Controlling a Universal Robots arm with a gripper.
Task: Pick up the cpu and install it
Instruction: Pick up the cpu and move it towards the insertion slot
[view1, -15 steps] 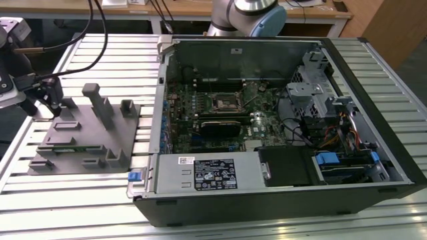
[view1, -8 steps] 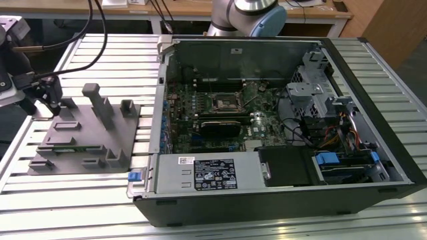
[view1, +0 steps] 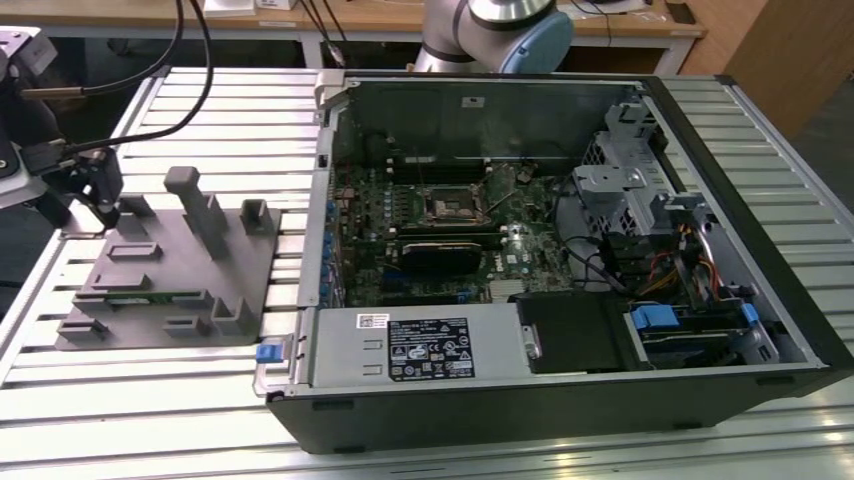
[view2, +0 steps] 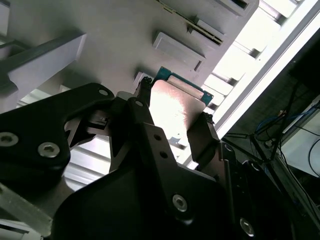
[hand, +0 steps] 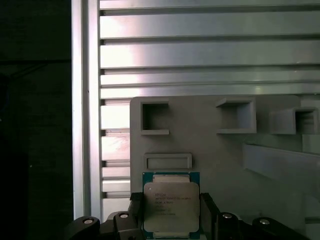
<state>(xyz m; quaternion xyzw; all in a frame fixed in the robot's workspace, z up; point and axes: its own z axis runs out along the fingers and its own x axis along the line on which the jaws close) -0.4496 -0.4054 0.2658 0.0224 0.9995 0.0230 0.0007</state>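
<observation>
My pincer (view1: 103, 200) hangs at the far corner of the tray (view1: 163, 272), at the exterior view's left, well apart from the open case (view1: 561, 412). The cpu (hand: 171, 207) sits between my fingers (view2: 204, 135) with its metal top facing the first wrist view. The jaws are held wide by the chip, one finger against each of two opposite edges, so I take it as gripped rather than merely flanked. I hold it by the edges for good reason, I think: the flat lid offers nothing to pinch, and the underside is best left untouched.

In both wrist views the chip hangs above the tray's face, just beside a small raised rim. It has come clear of the tray.

The tray's pockets and posts each keep a part at a known spot, which is why I reached down here and not elsewhere. A green stick (view1: 134, 297) lies in a slot nearer the front.

The socket (view1: 451, 208) waits in the middle of the board inside the case, frame upward, empty as far as I can judge.
</observation>
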